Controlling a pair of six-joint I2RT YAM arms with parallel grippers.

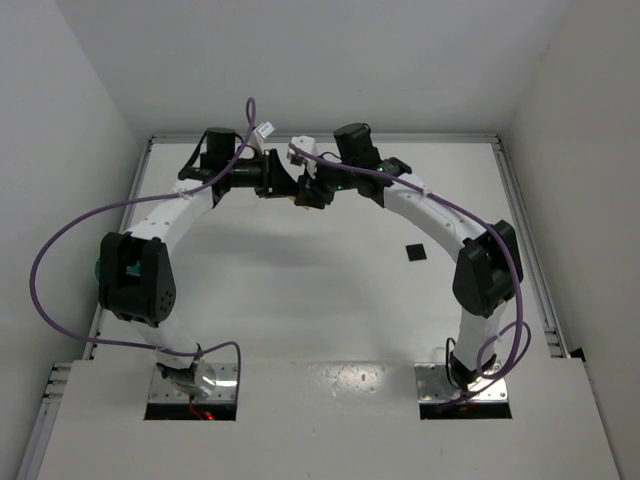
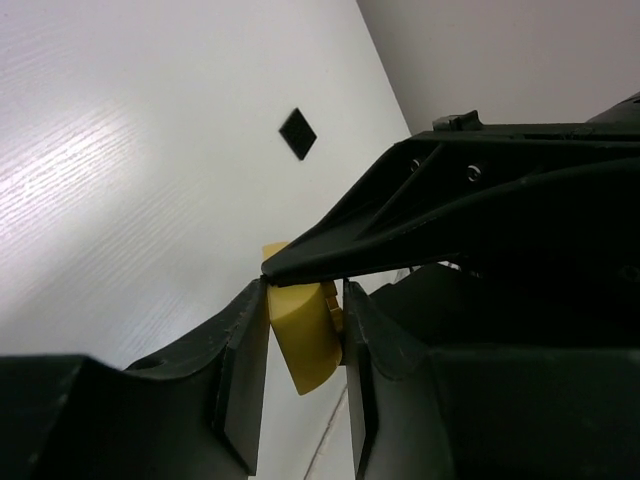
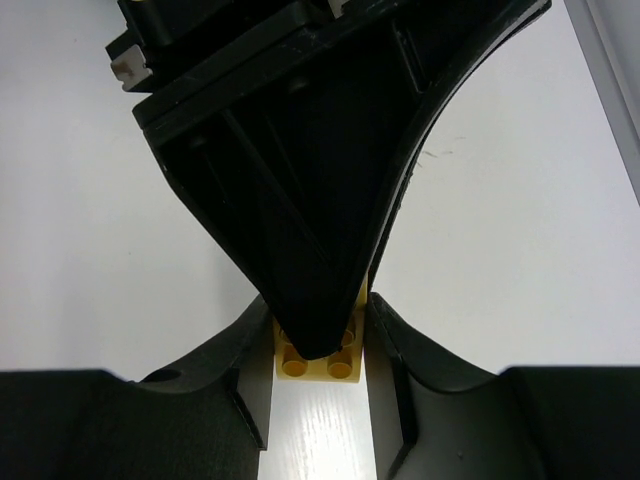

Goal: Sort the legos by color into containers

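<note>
Both grippers meet above the far middle of the table. My left gripper (image 2: 305, 300) is shut on a yellow lego (image 2: 300, 335), a smooth rounded piece pinched between its jaws. My right gripper (image 3: 318, 345) is shut on a yellow studded lego (image 3: 318, 367), and the left gripper's black fingers (image 3: 300, 200) press onto it from above. In the top view the left gripper (image 1: 290, 192) and right gripper (image 1: 308, 194) touch tip to tip, and the yellow piece barely shows. Only a sliver of the teal bowl (image 1: 98, 268) shows behind the left arm's elbow. No red or purple legos are in view.
A small black square (image 1: 414, 252) lies flat on the white table right of centre; it also shows in the left wrist view (image 2: 297, 133). White walls close in the table on three sides. Purple cables loop off both arms.
</note>
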